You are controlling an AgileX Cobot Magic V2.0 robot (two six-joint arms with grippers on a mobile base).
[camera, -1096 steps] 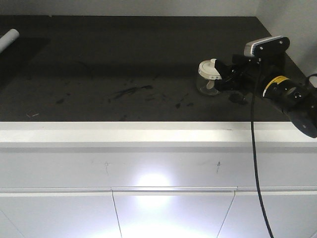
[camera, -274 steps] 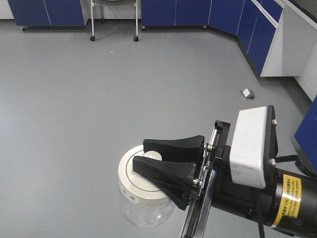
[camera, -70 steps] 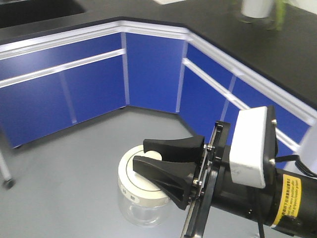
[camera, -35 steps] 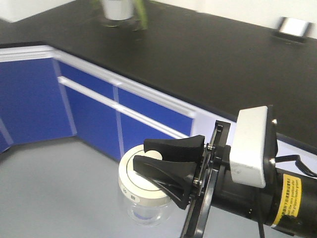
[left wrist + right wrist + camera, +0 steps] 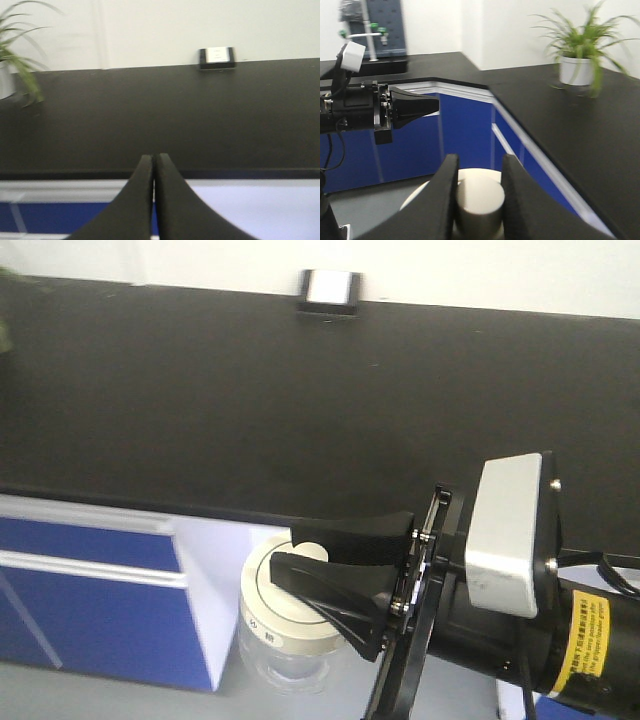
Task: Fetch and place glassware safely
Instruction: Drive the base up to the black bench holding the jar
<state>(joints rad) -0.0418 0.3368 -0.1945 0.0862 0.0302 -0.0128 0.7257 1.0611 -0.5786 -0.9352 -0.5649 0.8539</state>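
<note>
R pincer point(image 5: 288, 550) clamped on glass jar point(image 5: 265, 625) knob; L pincer point(image 5: 153, 165) tips together, empty.
Jar hangs in air just in front of black table point(image 5: 200, 390) edge, near blue cabinet point(image 5: 90, 610) front.

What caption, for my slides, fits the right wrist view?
Right gripper grips the knob of the jar lid beside a black counter with plant.

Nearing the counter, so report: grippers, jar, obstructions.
Right gripper shut on knob of lidded glass jar. Left gripper shut, empty. Black countertop ahead; small box at back wall.
</note>
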